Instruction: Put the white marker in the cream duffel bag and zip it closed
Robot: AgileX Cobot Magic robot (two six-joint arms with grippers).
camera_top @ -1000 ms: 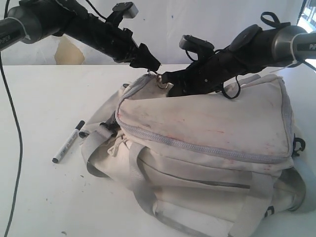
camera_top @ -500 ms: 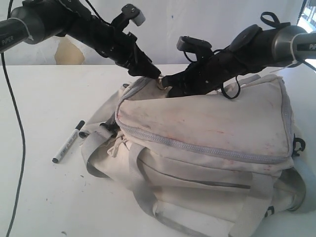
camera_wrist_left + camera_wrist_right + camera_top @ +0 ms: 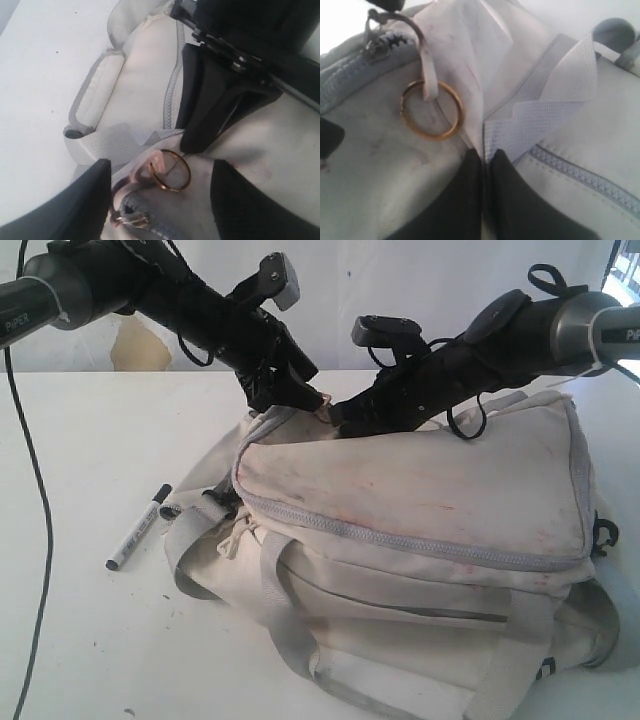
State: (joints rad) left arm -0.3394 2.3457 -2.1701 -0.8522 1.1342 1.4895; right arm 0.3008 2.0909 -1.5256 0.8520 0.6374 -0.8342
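Observation:
The white marker [image 3: 138, 528] lies on the table to the left of the cream duffel bag [image 3: 420, 490], apart from both grippers. My left gripper [image 3: 302, 400] hovers open over the bag's far left corner. In the left wrist view its jaws [image 3: 161, 172] straddle the gold pull ring [image 3: 189, 172] without touching it, and the zip slider [image 3: 131, 218] lies close beside one finger. My right gripper [image 3: 338, 416] is shut on a fold of bag fabric and grey webbing [image 3: 555, 95] beside that ring [image 3: 458, 112]; its fingers [image 3: 485, 157] are pressed together.
The white table [image 3: 90, 640] extends to the left and front of the bag. A black cable [image 3: 35, 510] hangs along the left edge. Grey bag handles [image 3: 290, 640] trail toward the front. Both arms cross above the bag's back edge.
My left gripper has turned over the bag's corner, bringing its jaws around the pull ring and narrowing them slightly. The right gripper keeps its pinch, hardly moving.

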